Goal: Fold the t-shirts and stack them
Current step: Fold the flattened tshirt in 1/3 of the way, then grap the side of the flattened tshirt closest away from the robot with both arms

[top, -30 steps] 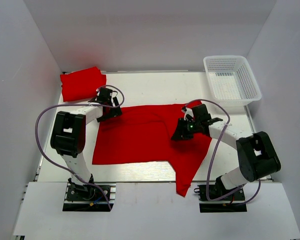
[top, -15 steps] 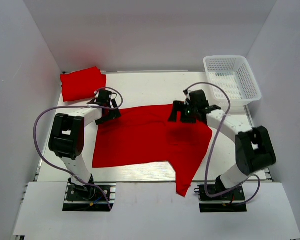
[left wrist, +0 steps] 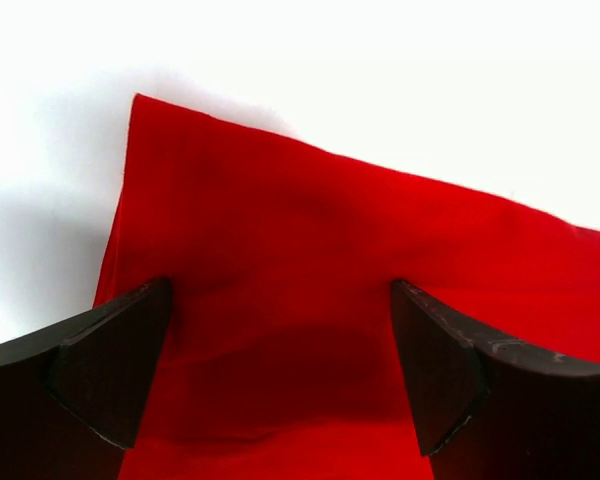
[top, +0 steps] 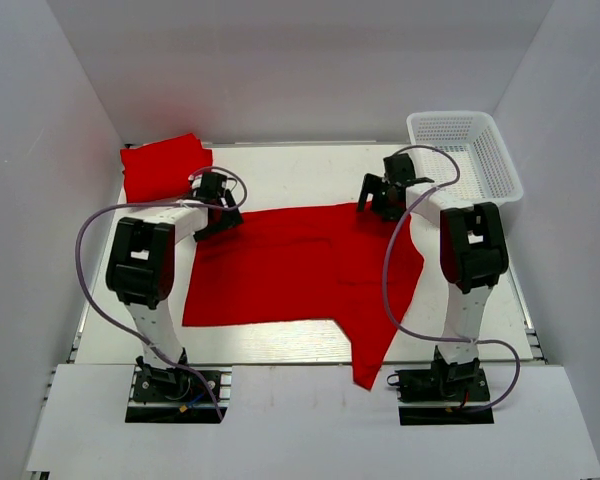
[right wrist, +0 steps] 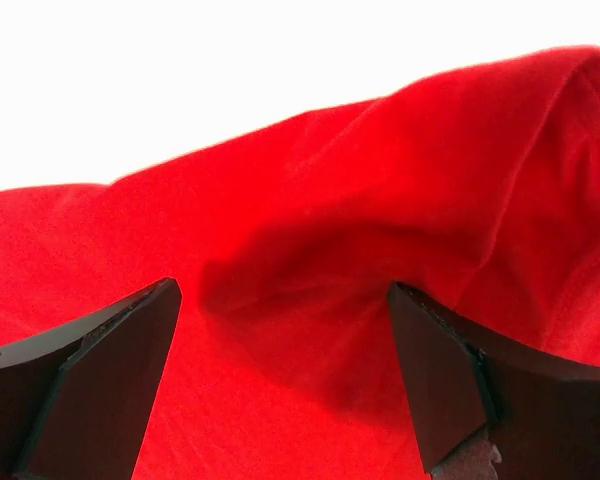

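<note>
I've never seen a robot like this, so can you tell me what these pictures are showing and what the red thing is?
These are two robot arms bolted to a table. One picture looks down from above. The other two come from small cameras on each wrist, looking at the cloth close up. A red t-shirt lies spread out, a folded red shirt sits at the far left corner, and a white basket sits at the far right. The black left fingers and right fingers are open over that t-shirt's far edge, holding nothing.
</note>
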Robot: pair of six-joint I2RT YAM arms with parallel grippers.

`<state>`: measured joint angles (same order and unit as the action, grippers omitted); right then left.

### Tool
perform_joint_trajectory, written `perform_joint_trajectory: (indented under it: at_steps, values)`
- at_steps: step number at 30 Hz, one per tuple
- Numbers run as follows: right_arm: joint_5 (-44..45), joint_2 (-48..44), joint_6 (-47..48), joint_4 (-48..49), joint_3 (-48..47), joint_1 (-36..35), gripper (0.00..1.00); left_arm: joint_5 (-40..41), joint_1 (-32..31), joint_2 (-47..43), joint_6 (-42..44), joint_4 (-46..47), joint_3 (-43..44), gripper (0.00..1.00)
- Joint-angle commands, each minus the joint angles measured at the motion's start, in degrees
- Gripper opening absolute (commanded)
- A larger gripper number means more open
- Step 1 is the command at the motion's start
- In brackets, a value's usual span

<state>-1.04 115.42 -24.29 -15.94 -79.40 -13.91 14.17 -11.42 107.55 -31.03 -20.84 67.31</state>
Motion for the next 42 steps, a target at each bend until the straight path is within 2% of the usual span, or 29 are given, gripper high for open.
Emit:
perform_joint_trajectory:
  at_steps: [1,8,11,13,16,20,21,23,26,29,32,38,42]
  values:
    - [2.97,4.99,0.91,-2.42,-5.74,1.96,0.90,-0.02,0.35,6.51,-1.23,0.36,4.57,1.00]
    - [2.80,12.64,3.28,-4.79,-17.78,3.98,0.90,0.86,0.87,15.40,-1.23,1.50,16.95,1.00]
    - [1.65,14.22,5.92,-4.89,-21.92,4.33,0.90,0.33,0.87,15.94,0.08,0.89,20.31,1.00]
    - [-3.08,13.44,9.70,-4.89,-22.90,3.98,0.90,-0.90,0.87,15.94,1.93,2.11,21.54,1.00]
    - [-4.76,9.93,13.03,-5.24,-23.09,3.45,0.90,-0.90,0.35,12.79,4.65,2.65,23.04,1.00]
    - [-3.88,1.16,14.89,-5.50,-19.40,2.31,0.90,1.46,-0.18,6.91,7.99,-0.07,23.83,1.00]
    - [-3.54,-0.35,14.98,-5.94,-16.09,1.88,0.90,2.25,-0.18,5.32,8.00,-1.99,23.31,1.00]
    - [-3.36,-6.50,15.15,-7.77,-13.34,0.48,0.90,2.26,-0.18,1.46,8.00,-3.41,21.12,1.00]
    - [-3.18,-14.59,14.45,-9.80,-2.56,-2.33,0.90,3.66,-0.18,-7.07,4.94,-9.37,15.15,1.00]
    - [-3.09,-22.67,13.31,-11.29,8.34,-6.02,0.90,5.86,0.52,-15.07,-2.62,-17.29,6.63,1.00]
    - [-1.34,-30.74,10.51,-14.98,17.68,-10.07,0.90,7.62,0.52,-22.43,-9.38,-21.07,-7.22,1.00]
    - [-0.81,-38.93,6.02,-24.13,30.17,-17.46,0.90,8.15,0.52,-31.95,-17.38,-23.02,-23.59,1.00]
    - [0.42,-43.25,2.59,-26.68,36.15,-21.76,0.90,8.77,1.05,-35.30,-18.81,-20.48,-29.42,1.00]
